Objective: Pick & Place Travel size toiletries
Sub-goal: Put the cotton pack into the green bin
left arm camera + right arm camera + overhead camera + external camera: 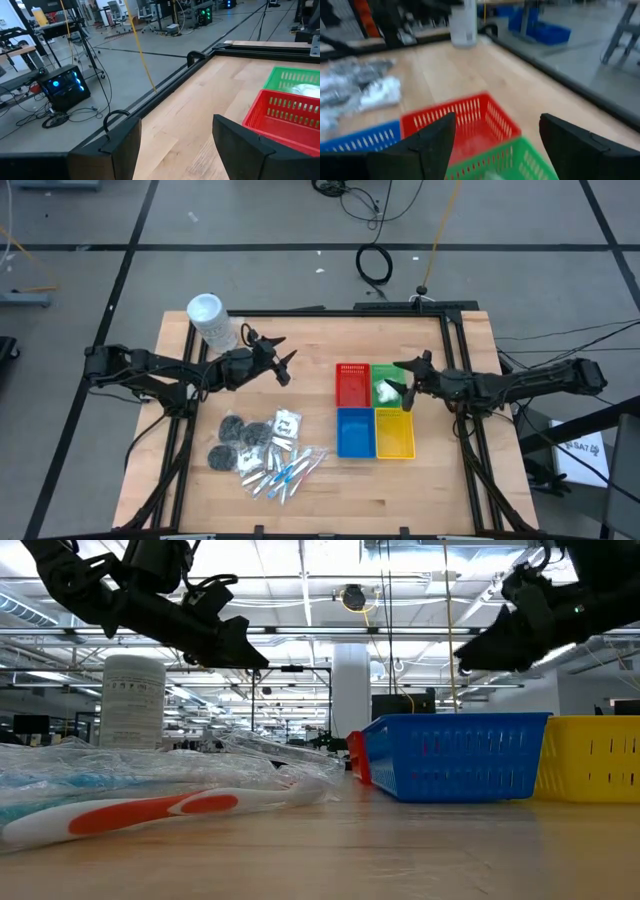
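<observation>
One white packet (388, 391) lies in the green tray (385, 376) right of centre — the right gripper (408, 394) above it, jaws wide, empty. The other toiletries (262, 452) wait lower left; left gripper (284, 364) open, empty.

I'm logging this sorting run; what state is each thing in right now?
Left gripper: open, empty, above the table.
Right gripper: open, over the green tray.
White packet: in the green tray.
Red tray: empty.
Blue tray: empty.
Yellow tray: empty.
White tub: upright.
</observation>
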You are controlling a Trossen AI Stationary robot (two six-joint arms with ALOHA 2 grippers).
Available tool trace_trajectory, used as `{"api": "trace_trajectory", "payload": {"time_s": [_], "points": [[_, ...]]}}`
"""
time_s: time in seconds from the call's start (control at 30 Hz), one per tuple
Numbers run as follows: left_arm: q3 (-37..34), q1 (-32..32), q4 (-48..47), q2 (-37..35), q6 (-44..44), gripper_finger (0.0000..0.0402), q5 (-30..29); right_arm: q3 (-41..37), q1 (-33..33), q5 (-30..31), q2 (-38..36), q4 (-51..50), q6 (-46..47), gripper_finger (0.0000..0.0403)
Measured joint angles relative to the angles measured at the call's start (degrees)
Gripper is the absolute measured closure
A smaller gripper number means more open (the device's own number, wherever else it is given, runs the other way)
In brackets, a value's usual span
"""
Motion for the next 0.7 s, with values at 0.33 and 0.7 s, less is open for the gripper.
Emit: {"api": "trace_trajectory", "payload": {"time_s": [0.33, 0.7], "points": [[9.03, -6.26, -27.96, 0.13, -5.24, 0.016, 17.78, 0.0, 0.0, 0.0, -0.59, 10.19, -8.09, 0.0134], [22.21, -16.34, -63.17, 2.77, -27.98, 0.016, 18.04, 0.0, -0.02, 0.13, -0.11, 9.83, -8.88, 0.0137]]}}
